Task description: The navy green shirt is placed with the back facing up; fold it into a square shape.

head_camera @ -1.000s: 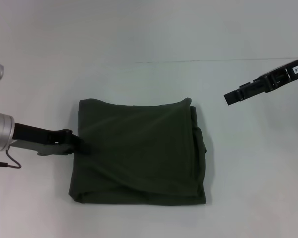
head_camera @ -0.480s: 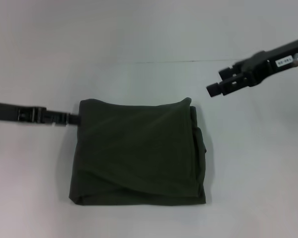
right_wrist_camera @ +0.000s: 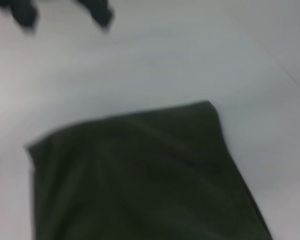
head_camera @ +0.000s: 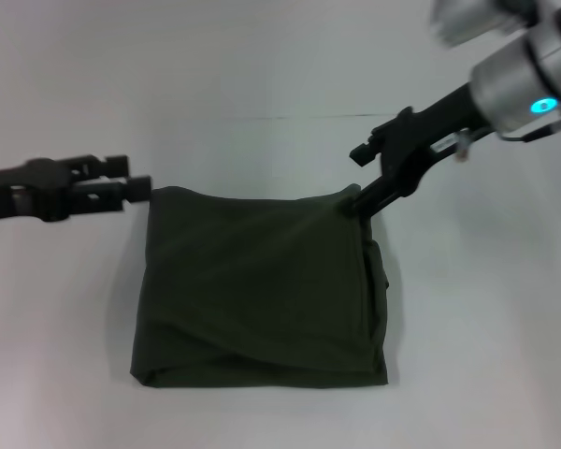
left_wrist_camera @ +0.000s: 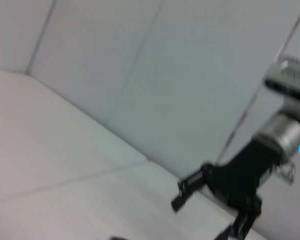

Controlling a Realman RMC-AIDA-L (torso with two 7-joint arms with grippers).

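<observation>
1. Down swings the right gripper (head_camera: 352,206): half a second ago it hung in the air above and to the right of the cloth, and now its tip is well above the far right corner of the dark olive-green folded cloth shirt (head_camera: 262,285). Its fingers are parted, not pinching that corner.
2. Over on the other side, the left gripper (head_camera: 138,190) has lifted from the shirt's left edge up to the far left corner, and it hovers just beside that corner. Two dark fingers (head_camera: 131,183) show with a wide gap between them and nothing held, so they look released.
3. Meanwhile the shirt has not budged from its spot on the plain white table (head_camera: 262,75).
4. It lies flat in the middle of the table as a roughly square pad, plain side up, slightly wider at the near edge than the far one.
5. Its sides run almost straight toward and away from the robot, with no clear long axis; layered folds show along the right edge and near edge.
6. From the right wrist view, the shirt (right_wrist_camera: 140,180) fills the lower part of the frame, blurred.
</observation>
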